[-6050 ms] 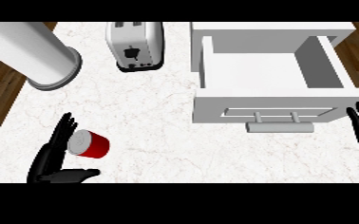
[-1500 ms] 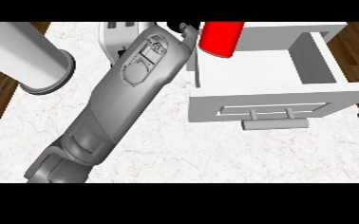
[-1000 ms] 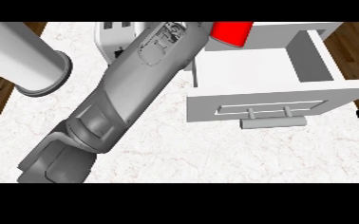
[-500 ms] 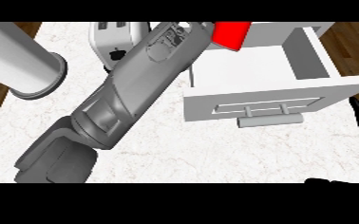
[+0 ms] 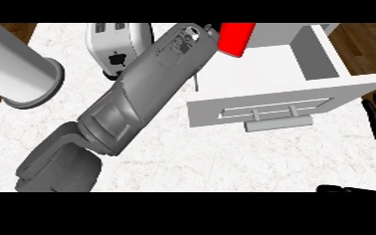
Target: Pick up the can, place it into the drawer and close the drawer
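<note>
The white marbled bench (image 5: 220, 159) filled most of the head view, with dark wooden floor showing at its upper corners. Across it, the grey left forearm (image 5: 140, 99) ran as a long diagonal from the lower left edge up toward the top centre, hiding much of the surface beneath it. The white drawer (image 5: 294, 104) stood pulled open at the right, its front panel facing the lower edge and carrying a bar handle (image 5: 279, 124) that jutted out below it; the pale inner floor of the drawer showed behind the panel, bounded by a side wall on the right. A large grey cylinder (image 5: 26, 74) stood upright at the left edge, well apart from the drawer. A silver toaster (image 5: 117, 45) sat near the top, partly covered by the forearm. The red can (image 5: 236, 37) was at the top edge, just beyond the end of the left wrist and above the drawer's back left part, partly cut off by the frame. The left hand itself was hidden past the wrist, so whether it was clamped on the can could not be told. Only a dark scrap of the right hand (image 5: 345, 189) showed at the lower right corner, its fingers unreadable.
</note>
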`<state>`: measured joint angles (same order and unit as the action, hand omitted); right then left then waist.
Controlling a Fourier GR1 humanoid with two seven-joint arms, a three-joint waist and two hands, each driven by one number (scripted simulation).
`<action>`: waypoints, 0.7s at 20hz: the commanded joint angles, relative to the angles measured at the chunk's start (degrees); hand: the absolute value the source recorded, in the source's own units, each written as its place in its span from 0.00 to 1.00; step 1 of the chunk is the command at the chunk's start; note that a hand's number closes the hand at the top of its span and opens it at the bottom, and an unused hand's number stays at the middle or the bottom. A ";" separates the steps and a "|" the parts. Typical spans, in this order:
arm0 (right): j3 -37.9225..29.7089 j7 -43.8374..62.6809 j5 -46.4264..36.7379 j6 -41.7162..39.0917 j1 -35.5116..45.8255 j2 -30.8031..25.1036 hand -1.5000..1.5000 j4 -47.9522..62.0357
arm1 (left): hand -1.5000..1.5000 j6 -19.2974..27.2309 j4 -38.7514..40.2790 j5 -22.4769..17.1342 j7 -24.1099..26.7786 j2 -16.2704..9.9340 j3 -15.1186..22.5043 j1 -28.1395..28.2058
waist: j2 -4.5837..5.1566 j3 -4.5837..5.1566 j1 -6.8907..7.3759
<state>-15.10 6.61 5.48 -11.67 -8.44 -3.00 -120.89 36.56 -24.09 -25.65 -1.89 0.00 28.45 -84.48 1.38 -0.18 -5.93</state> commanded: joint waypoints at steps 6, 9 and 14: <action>1.82 1.07 -1.08 0.87 1.18 0.92 0.00 -0.35 | 1.00 1.79 2.11 -1.96 4.34 0.00 5.45 2.64 | 0.27 0.02 -1.15; 2.29 2.30 -2.71 1.73 3.81 0.02 0.00 -0.19 | 0.00 2.75 3.48 -2.67 3.48 0.00 6.09 1.80 | 0.43 0.03 -0.97; 0.42 1.05 -0.30 -0.50 1.29 -1.18 0.00 -0.39 | 0.00 6.44 3.63 -3.88 4.52 0.00 7.64 3.84 | 0.48 -0.01 -1.93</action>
<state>-14.26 8.32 4.92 -11.21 -6.34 -3.51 -121.47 40.61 -20.98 -28.86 1.56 -0.01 34.76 -82.07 1.71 -0.17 -7.28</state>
